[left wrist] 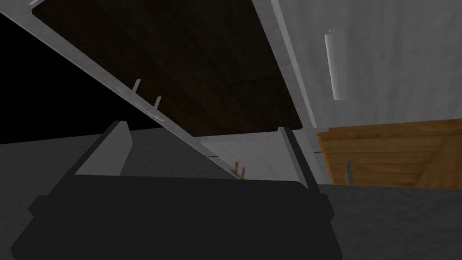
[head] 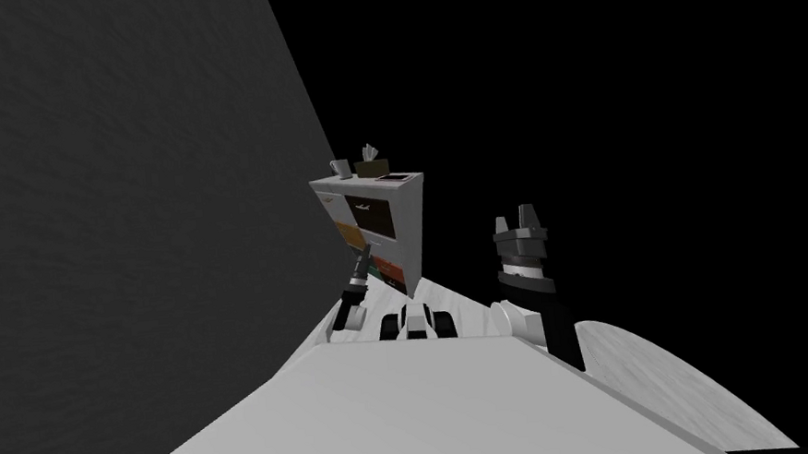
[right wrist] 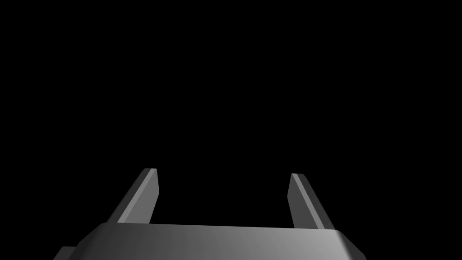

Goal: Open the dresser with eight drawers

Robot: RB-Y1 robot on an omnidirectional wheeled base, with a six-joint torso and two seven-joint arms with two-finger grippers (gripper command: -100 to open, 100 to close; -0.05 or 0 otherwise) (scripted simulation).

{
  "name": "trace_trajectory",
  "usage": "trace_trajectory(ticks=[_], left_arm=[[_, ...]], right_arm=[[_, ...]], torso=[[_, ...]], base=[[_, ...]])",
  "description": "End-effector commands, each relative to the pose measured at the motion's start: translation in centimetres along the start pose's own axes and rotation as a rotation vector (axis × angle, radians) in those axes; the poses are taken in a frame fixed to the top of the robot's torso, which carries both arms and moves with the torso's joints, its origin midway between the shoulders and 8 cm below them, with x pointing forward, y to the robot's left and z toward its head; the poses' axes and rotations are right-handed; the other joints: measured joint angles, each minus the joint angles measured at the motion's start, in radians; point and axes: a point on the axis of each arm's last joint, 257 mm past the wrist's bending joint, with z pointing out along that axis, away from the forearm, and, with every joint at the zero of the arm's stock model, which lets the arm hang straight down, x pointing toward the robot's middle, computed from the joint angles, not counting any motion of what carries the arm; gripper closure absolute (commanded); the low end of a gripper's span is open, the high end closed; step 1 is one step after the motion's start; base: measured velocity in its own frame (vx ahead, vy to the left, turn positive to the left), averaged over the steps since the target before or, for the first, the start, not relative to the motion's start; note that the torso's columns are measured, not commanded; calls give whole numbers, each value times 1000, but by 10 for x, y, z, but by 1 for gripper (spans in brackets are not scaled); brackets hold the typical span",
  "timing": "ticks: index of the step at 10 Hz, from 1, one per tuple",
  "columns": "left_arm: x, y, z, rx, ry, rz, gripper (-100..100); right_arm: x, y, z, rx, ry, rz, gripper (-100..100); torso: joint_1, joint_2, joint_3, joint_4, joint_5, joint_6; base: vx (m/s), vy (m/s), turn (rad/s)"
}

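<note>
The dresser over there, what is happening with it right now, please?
The robot faces the dresser and reaches its left arm toward the drawers. The left claw is open and grips nothing. It is close to a dark brown drawer front, near a wooden front and a grey bar handle. The right claw is open too, raised to the right of the dresser. A cup and a tissue box stand on top. Whether any drawer is pulled out, I cannot tell.
</note>
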Motion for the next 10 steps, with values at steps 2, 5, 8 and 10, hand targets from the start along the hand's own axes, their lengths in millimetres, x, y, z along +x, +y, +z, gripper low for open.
trace_trajectory(ticks=[2, 5, 8, 10], left_arm=[[22, 27, -6, -43, 69, 33, -100], [39, 49, -13, -78, 123, 58, -100], [53, 66, -19, -105, 165, 77, -100], [55, 70, -18, -110, 173, 81, -100]], right_arm=[[0, 0, 0, 0, 0, 0, 0], [0, 0, 0, 0, 0, 0, 0], [0, 0, 0, 0, 0, 0, 0], [0, 0, 0, 0, 0, 0, 0]], torso=[[0, 0, 0, 0, 0, 0], [0, 1, 1, 0, 0, 0], [-1, 1, 1, 0, 0, 0], [-1, 1, 0, 0, 0, 0]], base=[[74, 49, -94], [65, 52, -89], [54, 50, -67], [35, 26, -36]])
